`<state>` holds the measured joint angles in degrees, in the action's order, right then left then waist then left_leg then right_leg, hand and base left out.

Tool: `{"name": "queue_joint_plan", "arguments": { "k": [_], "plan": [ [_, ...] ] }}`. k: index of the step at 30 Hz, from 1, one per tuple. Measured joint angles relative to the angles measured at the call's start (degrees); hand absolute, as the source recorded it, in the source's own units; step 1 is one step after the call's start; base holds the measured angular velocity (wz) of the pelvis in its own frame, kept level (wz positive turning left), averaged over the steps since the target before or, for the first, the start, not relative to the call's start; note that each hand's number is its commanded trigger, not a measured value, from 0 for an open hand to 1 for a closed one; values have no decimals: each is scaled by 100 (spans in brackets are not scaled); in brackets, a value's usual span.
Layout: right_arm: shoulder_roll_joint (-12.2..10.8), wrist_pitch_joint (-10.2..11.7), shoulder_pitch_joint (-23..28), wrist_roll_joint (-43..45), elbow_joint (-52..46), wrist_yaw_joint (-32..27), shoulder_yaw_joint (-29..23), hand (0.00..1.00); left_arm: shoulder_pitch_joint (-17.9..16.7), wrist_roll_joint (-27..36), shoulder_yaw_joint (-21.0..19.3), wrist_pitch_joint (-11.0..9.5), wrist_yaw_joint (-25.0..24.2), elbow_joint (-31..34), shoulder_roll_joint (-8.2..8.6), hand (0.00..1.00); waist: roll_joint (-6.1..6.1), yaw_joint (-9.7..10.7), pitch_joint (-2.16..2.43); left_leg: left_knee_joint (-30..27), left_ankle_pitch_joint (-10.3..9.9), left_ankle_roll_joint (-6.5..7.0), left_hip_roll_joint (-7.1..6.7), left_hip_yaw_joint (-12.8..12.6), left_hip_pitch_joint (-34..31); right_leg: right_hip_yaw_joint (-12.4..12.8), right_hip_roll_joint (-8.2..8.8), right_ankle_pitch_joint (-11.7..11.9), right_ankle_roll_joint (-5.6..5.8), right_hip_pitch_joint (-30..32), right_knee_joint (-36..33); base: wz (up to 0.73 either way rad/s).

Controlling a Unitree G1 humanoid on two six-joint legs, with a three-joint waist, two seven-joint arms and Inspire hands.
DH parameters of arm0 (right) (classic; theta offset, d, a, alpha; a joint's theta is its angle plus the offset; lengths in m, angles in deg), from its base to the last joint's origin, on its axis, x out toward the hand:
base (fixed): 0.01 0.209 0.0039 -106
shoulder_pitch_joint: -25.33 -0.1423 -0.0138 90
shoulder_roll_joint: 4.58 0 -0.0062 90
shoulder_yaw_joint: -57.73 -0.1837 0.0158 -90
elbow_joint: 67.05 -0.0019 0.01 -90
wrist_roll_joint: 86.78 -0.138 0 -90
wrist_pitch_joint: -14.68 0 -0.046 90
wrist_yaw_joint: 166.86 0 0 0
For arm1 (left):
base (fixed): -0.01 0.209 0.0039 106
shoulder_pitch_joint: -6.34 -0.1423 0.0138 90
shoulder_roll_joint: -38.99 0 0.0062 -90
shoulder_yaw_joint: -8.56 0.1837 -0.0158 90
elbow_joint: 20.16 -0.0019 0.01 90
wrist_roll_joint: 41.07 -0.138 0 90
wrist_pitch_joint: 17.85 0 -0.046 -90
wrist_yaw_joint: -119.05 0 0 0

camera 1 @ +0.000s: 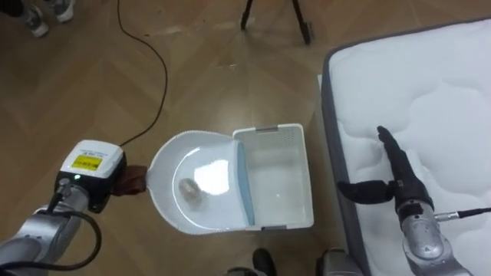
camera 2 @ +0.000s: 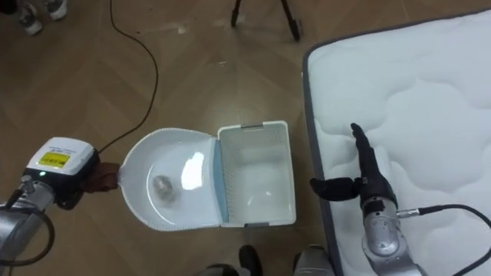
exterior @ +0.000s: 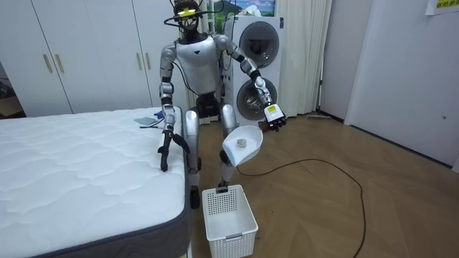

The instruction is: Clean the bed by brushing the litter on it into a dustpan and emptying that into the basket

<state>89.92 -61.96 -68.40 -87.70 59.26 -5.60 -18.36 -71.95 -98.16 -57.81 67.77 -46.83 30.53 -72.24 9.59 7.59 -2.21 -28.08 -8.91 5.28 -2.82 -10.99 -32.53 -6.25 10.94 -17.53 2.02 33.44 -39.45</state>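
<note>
The left robot hand [camera 1: 132, 181] is clenched on the handle of a white dustpan [camera 1: 167, 165]. It holds the pan by the white basket [camera 1: 270, 132] on the floor, probably to tip in the small grey scrap [camera 1: 189, 190]. The right robot hand [camera 1: 397, 175] rests released, fingers straight, on the bed [camera 1: 437, 84], which is white, puffy and quilted.

The robot is showing a silver-white torso and a dark head with black cables looping over it. Its 2 arms are gleaming silver-grey with black joints. The left hand [camera 1: 92, 165], just beside the dustpan [camera 1: 170, 162], is wearing a white box bearing 1 yellow label and a small green light, with a black cable curving behind it. The right hand [camera 1: 399, 180], well apart from the dustpan, is showing black fingers on a silver wrist, with 1 dark cable leaving it.
</note>
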Motion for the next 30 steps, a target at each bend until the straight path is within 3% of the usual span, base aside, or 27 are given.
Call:
{"name": "queue_joint_plan", "arguments": {
  "k": [3,17,30],
  "plan": [
    [1,94,63,49,-33,-2,19,0,2,0,0,12,0,0,-2,100,-1,5,0,41,6,-10,-3,-33,27,20,0,-9,-14,20,11,-3],
    [-18,103,50,50,-121,9,118,0,24,-2,133,23,-298,-12,-36,100,-66,134,-11,76,0,-17,2,-54,-4,31,-12,-14,-18,48,68,-1],
    [-34,97,66,38,-129,11,123,0,-23,-377,145,73,-340,-9,-216,100,-130,150,-10,67,0,-17,-1,-7,-58,-25,-3,-16,-19,68,88,1]
  ]
}}
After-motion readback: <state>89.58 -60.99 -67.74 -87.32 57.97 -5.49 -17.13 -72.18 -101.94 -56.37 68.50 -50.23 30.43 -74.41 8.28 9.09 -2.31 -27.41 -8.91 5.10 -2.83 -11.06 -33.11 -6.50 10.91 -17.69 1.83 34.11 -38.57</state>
